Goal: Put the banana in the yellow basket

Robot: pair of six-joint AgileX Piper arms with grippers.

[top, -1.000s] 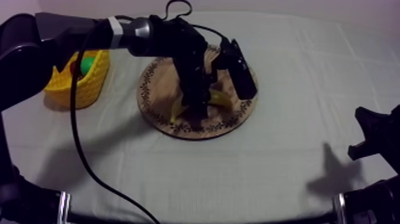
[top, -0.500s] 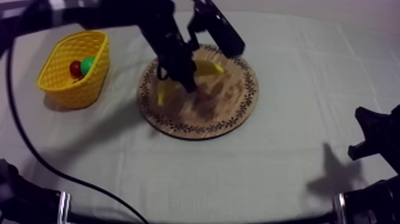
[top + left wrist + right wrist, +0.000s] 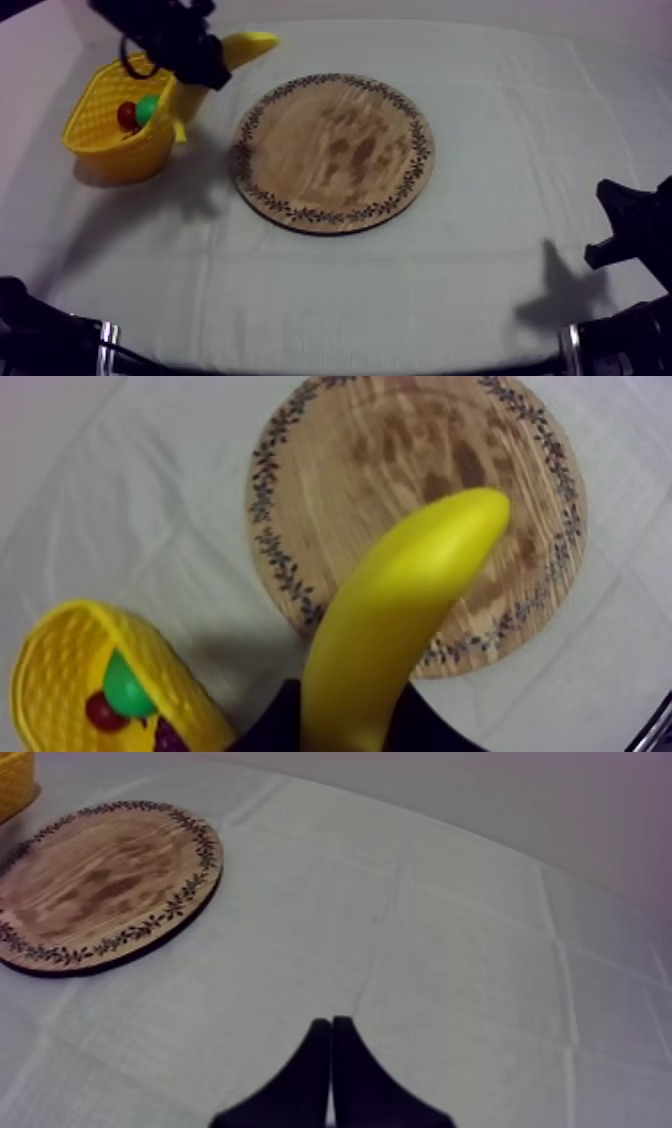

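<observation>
Banana off wooden board, clamped in my left gripper | hanging just beside yellow basket | release not yet done | right gripper closed, empty

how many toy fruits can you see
4: long yellow banana in left gripper; small red fruit, green fruit and purple grapes in yellow woven basket. More may be hidden.

Small red fruit just beside a green toy fruit; grey-white cloth with fold creases.
</observation>
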